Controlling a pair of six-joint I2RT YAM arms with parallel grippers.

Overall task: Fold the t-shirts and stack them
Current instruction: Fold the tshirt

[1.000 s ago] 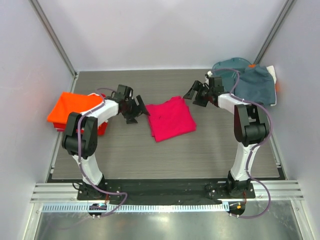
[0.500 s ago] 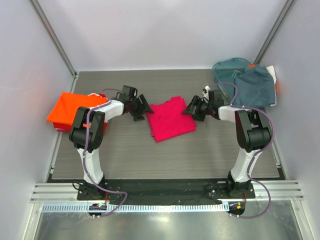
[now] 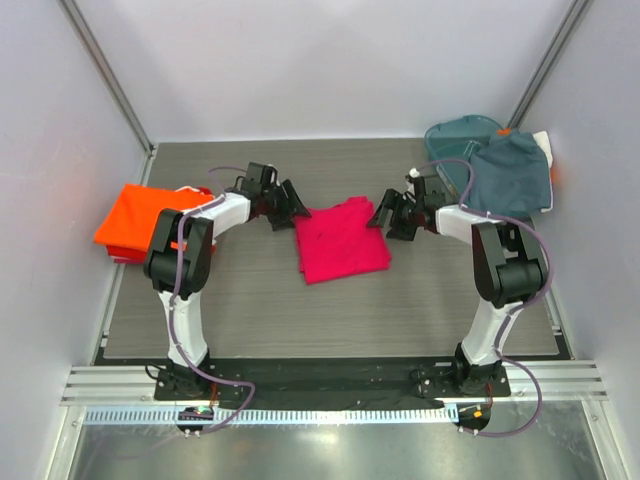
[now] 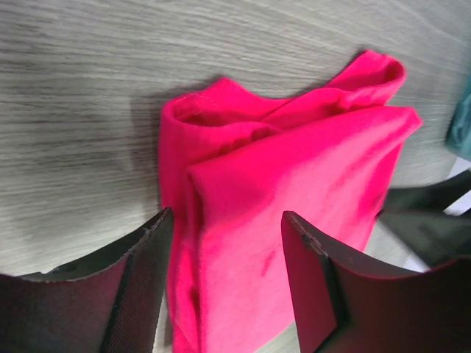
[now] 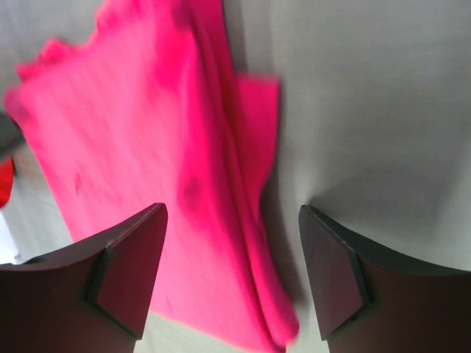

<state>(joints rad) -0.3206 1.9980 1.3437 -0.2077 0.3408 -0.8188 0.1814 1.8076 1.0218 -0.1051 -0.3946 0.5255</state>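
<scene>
The folded magenta-pink t-shirt (image 3: 342, 240) lies on the bench (image 3: 400, 300) between two sets of fingers. The left fingers (image 4: 140, 287), spread apart, frame one folded edge. The right fingers (image 5: 125, 272), likewise parted, frame the opposite edge, with bare bench beside them. The right wrist view is blurred, and both wrist views crop the shirt.

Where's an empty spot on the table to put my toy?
Best: the bare table nearer than the pink t-shirt, between the arms' bases. Also the strip behind it. Crowded: orange t-shirt at left, grey-blue t-shirts far right, left gripper and right gripper flanking the pink one.
</scene>
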